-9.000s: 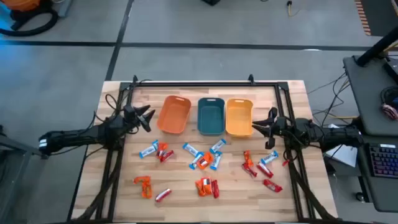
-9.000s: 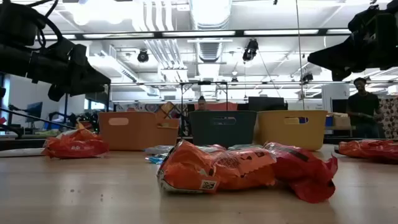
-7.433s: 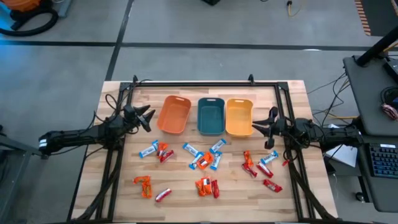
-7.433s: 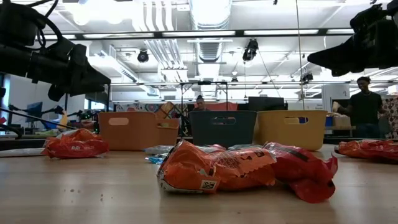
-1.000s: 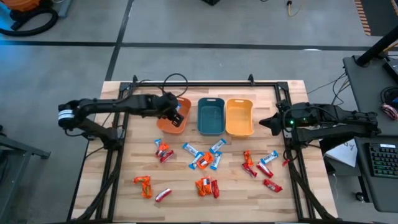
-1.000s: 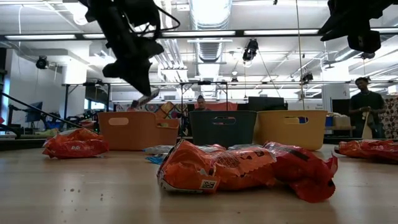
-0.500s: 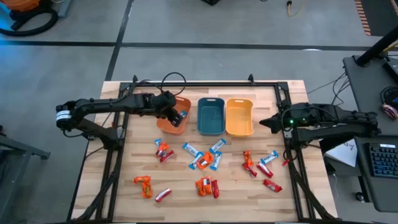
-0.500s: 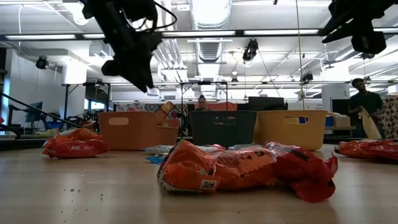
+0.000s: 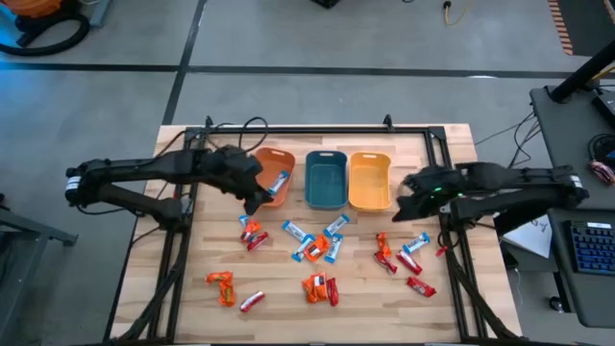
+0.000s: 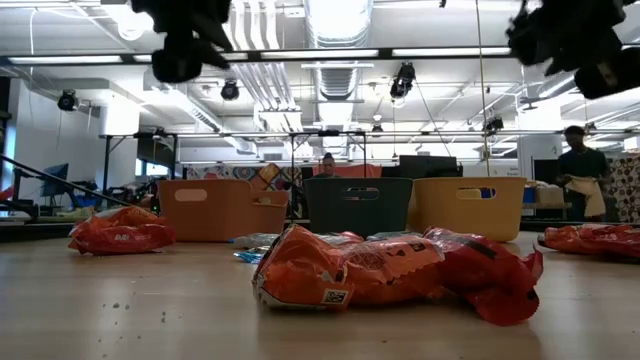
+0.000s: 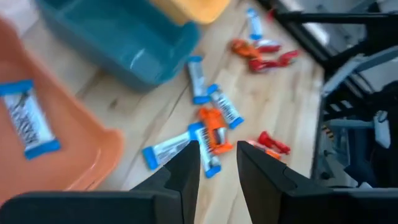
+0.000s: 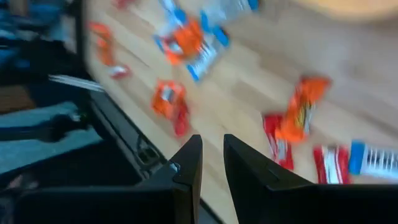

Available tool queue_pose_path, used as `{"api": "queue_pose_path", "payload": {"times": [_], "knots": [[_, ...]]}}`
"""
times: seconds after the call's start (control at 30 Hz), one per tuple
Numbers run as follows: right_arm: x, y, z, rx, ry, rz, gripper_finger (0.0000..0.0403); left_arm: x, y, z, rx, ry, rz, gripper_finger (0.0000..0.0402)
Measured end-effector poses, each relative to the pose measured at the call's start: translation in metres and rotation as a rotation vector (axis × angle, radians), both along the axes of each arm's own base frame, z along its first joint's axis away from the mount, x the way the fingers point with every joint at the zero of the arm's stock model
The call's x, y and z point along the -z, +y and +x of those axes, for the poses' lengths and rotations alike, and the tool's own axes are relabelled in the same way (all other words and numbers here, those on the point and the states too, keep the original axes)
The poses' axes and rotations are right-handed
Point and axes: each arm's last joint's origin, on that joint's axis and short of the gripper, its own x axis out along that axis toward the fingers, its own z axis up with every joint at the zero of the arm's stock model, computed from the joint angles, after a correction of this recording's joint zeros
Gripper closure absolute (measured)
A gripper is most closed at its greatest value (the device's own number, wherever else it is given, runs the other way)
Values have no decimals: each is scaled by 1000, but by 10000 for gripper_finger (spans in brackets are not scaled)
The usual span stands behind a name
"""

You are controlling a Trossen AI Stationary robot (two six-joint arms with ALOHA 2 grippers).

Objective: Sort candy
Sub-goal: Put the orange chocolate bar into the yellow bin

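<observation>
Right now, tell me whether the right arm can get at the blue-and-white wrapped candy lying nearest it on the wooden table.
Probably yes. The right gripper hangs beside the yellow-orange plastic bin, empty, and the blue-and-white wrapped candy lies in the open just below it, with nothing on top of it.

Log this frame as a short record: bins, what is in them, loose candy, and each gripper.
bins: orange bin, teal bin, yellow bin, side by side at the table's far side
orange bin contents: one blue-and-white candy
teal bin contents: nothing visible
yellow bin contents: nothing visible
loose candy: blue, red and orange pieces scattered on the table in front of the bins
left gripper: open, empty, at the orange bin's near edge
right gripper: empty, raised beside the yellow bin
</observation>
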Motion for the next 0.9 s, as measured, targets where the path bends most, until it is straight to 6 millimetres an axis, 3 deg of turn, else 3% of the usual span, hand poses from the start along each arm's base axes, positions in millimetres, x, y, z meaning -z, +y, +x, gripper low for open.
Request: {"api": "queue_pose_path", "payload": {"times": [0.23, 0.33, 0.5, 0.67, 0.9], "knots": [[7, 19, 26, -27, 240, 43, 349, -12, -30, -20, 99, -86, 98, 321], [14, 27, 34, -49, 394, 15, 356, -14, -35, -28, 115, -106, 104, 323], [16, 35, 50, -67, 489, -51, 352, -13, -37, -38, 116, -125, 121, 323], [20, 41, 66, -84, 519, -61, 313, -3, -40, -50, 119, -123, 95, 323], [35, 43, 75, -83, 577, -121, 228, 12, -42, -64, 82, -128, 15, 323]]}}
